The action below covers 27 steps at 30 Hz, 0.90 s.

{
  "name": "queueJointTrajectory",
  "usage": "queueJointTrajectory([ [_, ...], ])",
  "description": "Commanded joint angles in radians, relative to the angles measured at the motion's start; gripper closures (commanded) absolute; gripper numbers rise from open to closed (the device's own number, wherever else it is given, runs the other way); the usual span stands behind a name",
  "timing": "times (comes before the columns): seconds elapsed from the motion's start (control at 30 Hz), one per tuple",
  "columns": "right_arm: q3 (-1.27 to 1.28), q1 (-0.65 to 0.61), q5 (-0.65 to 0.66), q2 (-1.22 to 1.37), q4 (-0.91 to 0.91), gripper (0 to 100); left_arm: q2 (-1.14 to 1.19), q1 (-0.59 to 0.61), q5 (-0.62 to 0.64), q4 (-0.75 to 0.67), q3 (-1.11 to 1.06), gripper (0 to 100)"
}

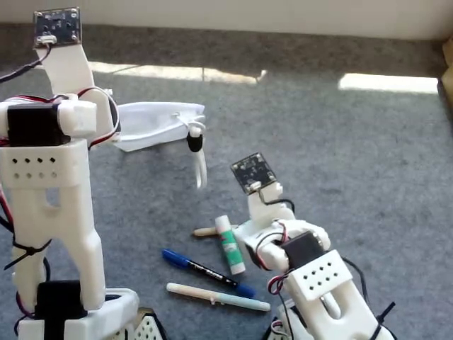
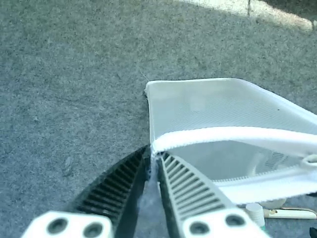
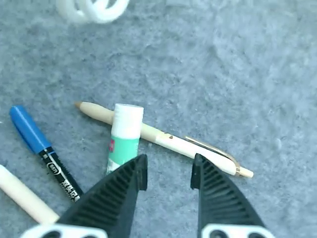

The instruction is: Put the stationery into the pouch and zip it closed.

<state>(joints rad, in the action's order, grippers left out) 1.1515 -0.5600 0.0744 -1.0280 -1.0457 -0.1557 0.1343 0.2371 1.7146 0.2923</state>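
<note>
The white mesh pouch (image 1: 159,124) lies at the back left, its mouth partly open. My left gripper (image 2: 152,154) is shut on the corner of the pouch (image 2: 223,109) rim. A zip pull with a white cord (image 1: 200,166) hangs off its right end. On the carpet in front lie a glue stick (image 1: 230,244), a blue marker (image 1: 205,271), a cream pen (image 1: 216,295) and a beige pen (image 1: 207,231). My right gripper (image 3: 168,166) stands open just above the beige pen (image 3: 168,140), beside the glue stick (image 3: 124,136), with the blue marker (image 3: 42,151) farther off.
Grey carpet (image 1: 354,163) covers the whole work area, with free room to the right. A sunlit strip (image 1: 177,73) runs along the far edge. A brown object (image 1: 448,71) pokes in at the right edge.
</note>
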Motion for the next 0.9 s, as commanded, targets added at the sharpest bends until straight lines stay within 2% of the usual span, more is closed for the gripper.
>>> queueJointTrajectory([
  [0.0,-0.061,-0.059,-0.035,-0.019,0.025,85.7,0.005,0.018,-0.008,-0.011,-0.031,99],
  [0.33,-0.077,-0.189,-0.058,0.008,0.088,85.7,0.005,0.045,-0.006,-0.012,-0.031,99],
  [0.47,-0.182,-0.197,-0.06,0.166,0.081,85.7,0.005,0.074,-0.006,-0.018,-0.03,99],
  [0.67,-0.306,-0.278,-0.06,0.366,0.084,85.7,0.005,0.077,-0.008,-0.02,-0.031,99],
  [0.87,-0.367,-0.278,-0.06,0.542,0.085,85.7,0.005,0.077,-0.008,-0.02,-0.031,99],
])
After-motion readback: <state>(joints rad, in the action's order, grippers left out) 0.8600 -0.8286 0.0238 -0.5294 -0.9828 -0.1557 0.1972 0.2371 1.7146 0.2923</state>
